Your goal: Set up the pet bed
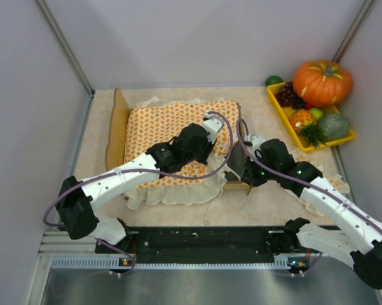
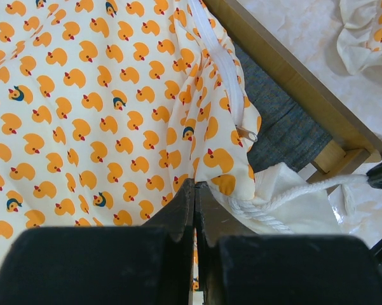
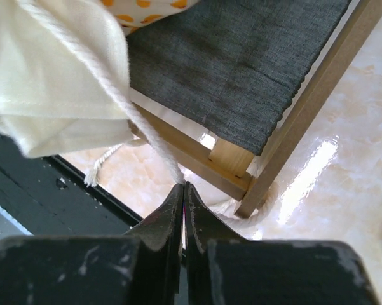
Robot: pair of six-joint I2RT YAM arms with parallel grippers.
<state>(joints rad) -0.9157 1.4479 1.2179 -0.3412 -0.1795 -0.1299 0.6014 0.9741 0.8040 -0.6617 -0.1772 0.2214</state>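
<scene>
The pet bed (image 1: 117,127) sits at the middle left of the table (image 1: 257,105), its rounded headboard at the left end. A duck-print cover (image 1: 171,121) is spread over most of it. At the right end the grey base (image 3: 229,63) shows bare inside the wooden frame.

The left gripper (image 2: 194,190) is down on the cover's near right edge, beside the zipper. Its fingers are pressed together, and I can't tell whether any cloth is caught.

The right gripper (image 3: 181,187) is at the bed's near right corner, pinched tight on a white cord (image 3: 145,135). The cord runs out of a cream cloth (image 3: 51,95) hanging over that corner.

A small ruffled pillow (image 2: 368,28) lies on the table right of the bed. At the far right is a yellow tray (image 1: 281,113) with a pumpkin (image 1: 322,81).
</scene>
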